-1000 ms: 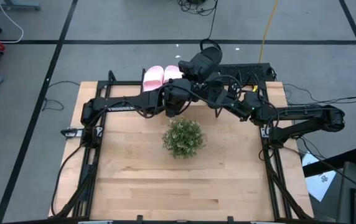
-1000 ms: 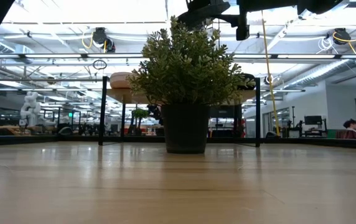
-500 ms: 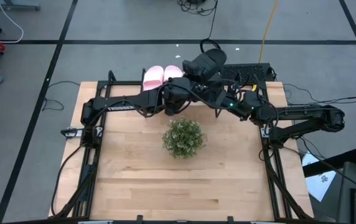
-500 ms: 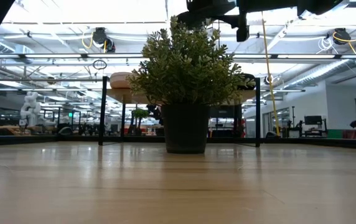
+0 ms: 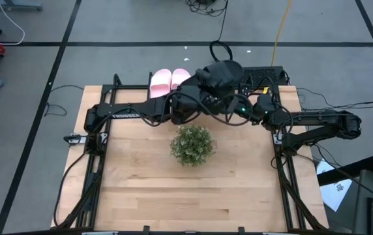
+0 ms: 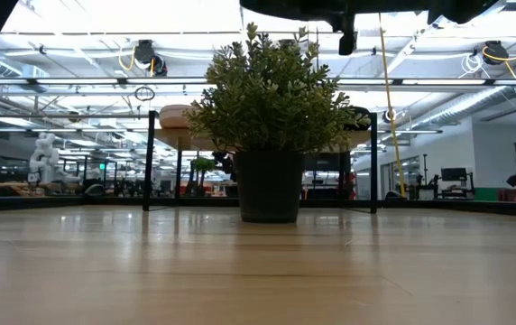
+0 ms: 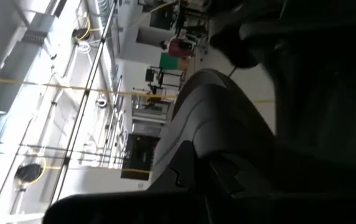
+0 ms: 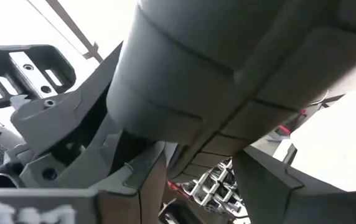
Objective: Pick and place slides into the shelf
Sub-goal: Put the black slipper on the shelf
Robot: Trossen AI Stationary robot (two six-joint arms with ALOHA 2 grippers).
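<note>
The left gripper is clamped on a black slide (image 5: pixel 222 70), holding it in the air over the back middle of the table (image 5: pixel 173 189). In the right wrist view the slide's dark sole and strap fill nearly the whole picture between the two fingers. The right gripper, part open, hangs just beside it, on the near side of the same spot. The left wrist view shows little beyond the slide's curved black body close up and the bright ceiling of the room behind.

The two dark arms meet above the shelf (image 6: pixel 173 116), which stands along the table's far edge. In the low view, its pale board sits on thin black legs behind the plant. From above, the arms hide most of it.

The plant (image 5: pixel 192 144), round and bushy in a dark pot (image 6: pixel 268 186), stands at the table's centre, near the shelf and just in front of both grippers.

The pink slides (image 5: pixel 167 79) lie side by side on the left part of the shelf, touching each other, just left of the raised black slide.
</note>
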